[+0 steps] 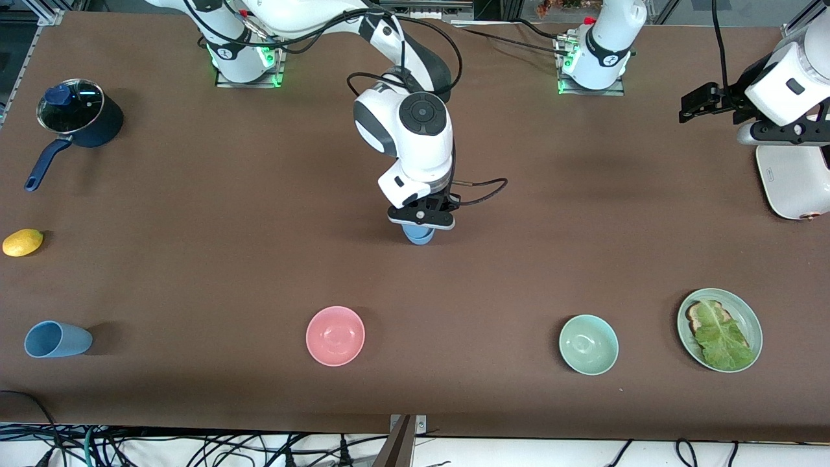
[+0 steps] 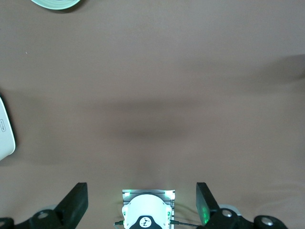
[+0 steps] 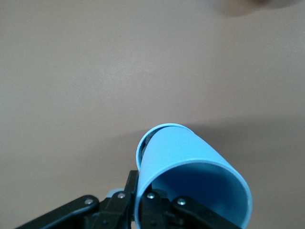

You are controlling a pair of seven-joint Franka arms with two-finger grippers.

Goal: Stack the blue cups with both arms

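The right gripper (image 1: 421, 224), over the bench (image 1: 194, 272) centre, is pinching a light, stiff blue cup (image 1: 419, 235) by its rim, while the left gripper (image 2: 143, 202) is waiting with jaws spread and the other cup (image 1: 57, 339) is standing upright

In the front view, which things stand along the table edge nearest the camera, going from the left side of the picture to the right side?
Blue cup standing upright → pink bowl → mint-green bowl → green plate with toast and lettuce.
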